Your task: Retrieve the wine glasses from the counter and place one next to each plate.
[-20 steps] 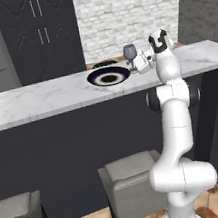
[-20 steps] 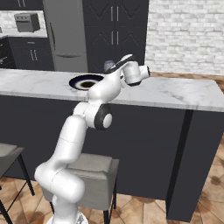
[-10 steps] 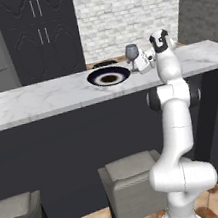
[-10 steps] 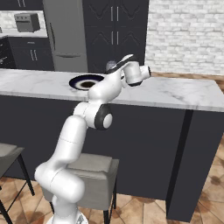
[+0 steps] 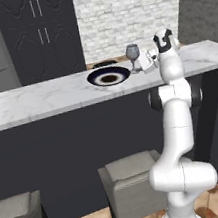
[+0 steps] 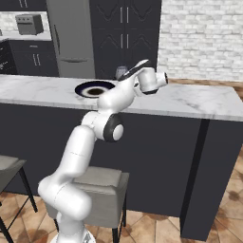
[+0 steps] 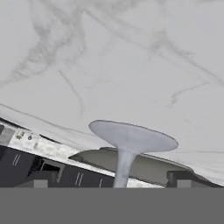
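One wine glass (image 5: 133, 54) stands upright on the marble counter (image 5: 38, 100), just right of a dark-rimmed plate (image 5: 109, 76). My gripper (image 5: 142, 63) is low at the glass's right side, at stem height. In the hand view, which is rolled upside down, the glass's round foot (image 7: 133, 136) rests on the counter (image 7: 131, 52). Its thin stem runs between my two widely spread fingertips (image 7: 39, 181) without touching them, so the gripper (image 7: 111, 183) is open. From the right base view the glass (image 6: 121, 71) peeks out behind my forearm, beside the plate (image 6: 95, 89).
Two grey stools (image 5: 131, 178) stand under the counter's front overhang. Dark tall cabinets (image 5: 42, 36) and a brick wall (image 5: 124, 12) lie behind it. A fridge (image 6: 71, 38) stands at the back left. The counter stretches bare to the right (image 6: 199, 99).
The plate stands where it was a second ago; arm and glass have shifted slightly right in the base views.
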Tool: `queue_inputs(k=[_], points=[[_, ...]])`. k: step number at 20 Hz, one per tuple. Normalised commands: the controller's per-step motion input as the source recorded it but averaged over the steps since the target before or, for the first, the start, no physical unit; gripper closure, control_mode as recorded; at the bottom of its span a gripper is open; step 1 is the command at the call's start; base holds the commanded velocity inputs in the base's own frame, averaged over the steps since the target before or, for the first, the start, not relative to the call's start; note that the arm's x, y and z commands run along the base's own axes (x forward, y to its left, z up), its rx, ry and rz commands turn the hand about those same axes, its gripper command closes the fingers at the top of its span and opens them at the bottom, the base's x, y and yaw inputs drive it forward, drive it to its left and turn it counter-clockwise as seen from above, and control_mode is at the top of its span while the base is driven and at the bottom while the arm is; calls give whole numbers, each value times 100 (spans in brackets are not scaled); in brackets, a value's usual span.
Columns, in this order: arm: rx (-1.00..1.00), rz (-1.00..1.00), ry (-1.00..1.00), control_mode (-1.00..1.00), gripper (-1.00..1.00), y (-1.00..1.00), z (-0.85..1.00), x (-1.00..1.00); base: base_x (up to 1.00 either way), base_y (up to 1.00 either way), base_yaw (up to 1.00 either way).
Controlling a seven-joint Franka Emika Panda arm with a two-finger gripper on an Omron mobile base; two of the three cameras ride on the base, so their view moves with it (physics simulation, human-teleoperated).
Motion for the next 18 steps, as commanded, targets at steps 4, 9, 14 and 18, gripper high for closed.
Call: queue_inputs(k=[4, 9, 14, 18], points=[[0, -6, 0, -100, -100, -2, 8, -36, 0, 0, 0], [0, -10, -2, -100, -100, -10, 23, -82, 0, 0, 0], [0, -12, -3, -100, -100, -15, 15, -95, 0, 0, 0], [0, -10, -5, -100, -100, -10, 22, -98, 0, 0, 0]])
